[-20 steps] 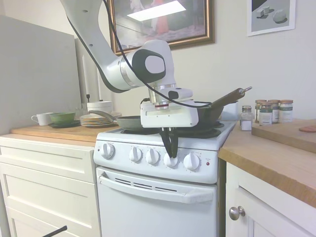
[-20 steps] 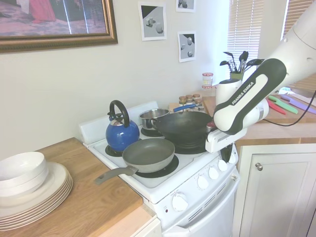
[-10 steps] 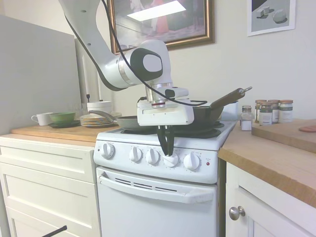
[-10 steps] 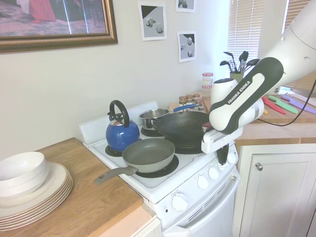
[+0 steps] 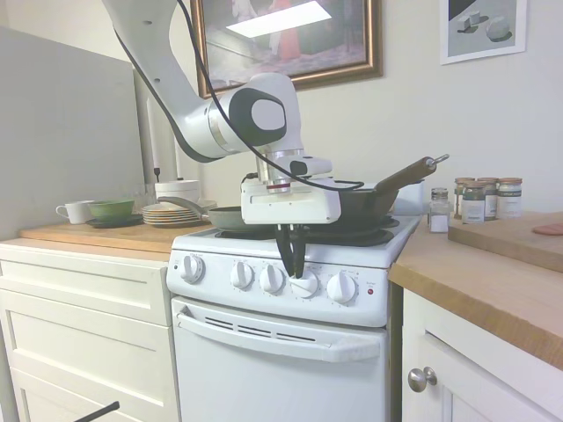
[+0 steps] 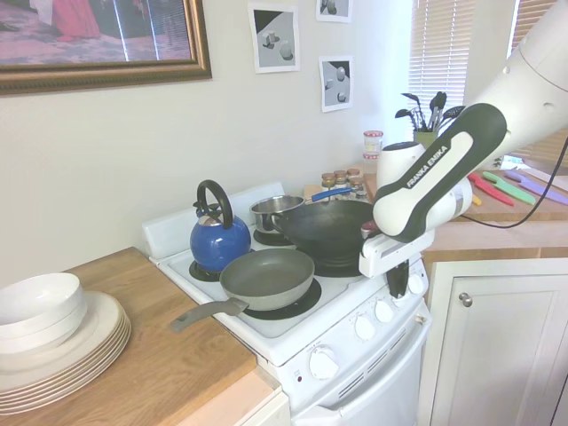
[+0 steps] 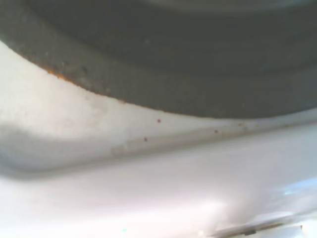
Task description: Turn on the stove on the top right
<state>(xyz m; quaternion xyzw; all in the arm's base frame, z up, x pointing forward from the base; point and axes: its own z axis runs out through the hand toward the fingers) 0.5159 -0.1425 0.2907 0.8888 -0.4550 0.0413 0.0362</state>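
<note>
We have the gripper (image 5: 293,264) hanging straight down over the front panel of the stove (image 5: 264,343), which stands between the white cabinets (image 5: 84,316) and the wood-topped cabinet (image 5: 493,281) on the other side. Its two dark fingers are drawn close together, nearly touching, with their tips just above the fourth knob (image 5: 304,284) in the row of five. Whether the tips actually touch that knob we cannot tell; nothing is clamped between them. In the second exterior view the gripper (image 6: 396,282) sits at the panel's far end, just beside the last knobs.

The wrist view shows only white enamel and the dark curve of a burner ring (image 7: 198,74), blurred, so it does not help us with the contact.

On the cooktop stand a blue kettle (image 6: 218,235), a grey frying pan (image 6: 266,277), a small pot (image 6: 275,211) and a black wok (image 6: 333,231). The small red light (image 5: 370,291) beside the fifth knob (image 5: 341,287) looks dim to us.

We judge the step in hand is lining up on a knob before turning it. The next move calls for settling which knob governs the top right burner, spreading the fingers to straddle it, closing firmly and rotating the wrist. With the fingers this narrow, pushing down could just slip off the round knob.
</note>
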